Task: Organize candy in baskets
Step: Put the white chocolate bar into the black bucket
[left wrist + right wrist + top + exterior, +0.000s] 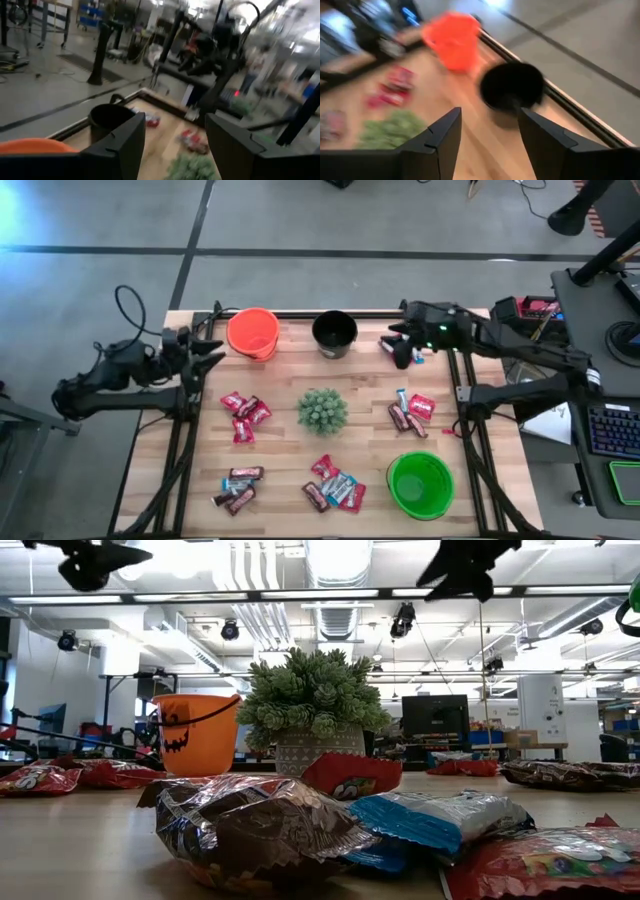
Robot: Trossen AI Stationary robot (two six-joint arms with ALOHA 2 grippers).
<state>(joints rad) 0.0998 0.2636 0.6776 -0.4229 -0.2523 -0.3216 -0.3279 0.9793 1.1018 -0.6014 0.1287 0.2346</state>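
Wrapped candy lies on the wooden table in several small heaps: (245, 415), (238, 488), (335, 485), (412, 412). A few more pieces (388, 344) lie at the far right. The orange basket (253, 332) and the black basket (334, 333) stand at the far edge, and the green basket (420, 484) stands near right. My left gripper (212, 352) hovers open at the far left, beside the orange basket, with nothing between its fingers (125, 145). My right gripper (402, 345) hangs open and empty above the far right, pointing toward the black basket (512, 87).
A spiky green plant in a pot (322, 410) stands at the table's middle, between the candy heaps. A dark rail frame (185, 450) runs along the table's left and right sides. A desk with a keyboard (612, 430) stands off to the right.
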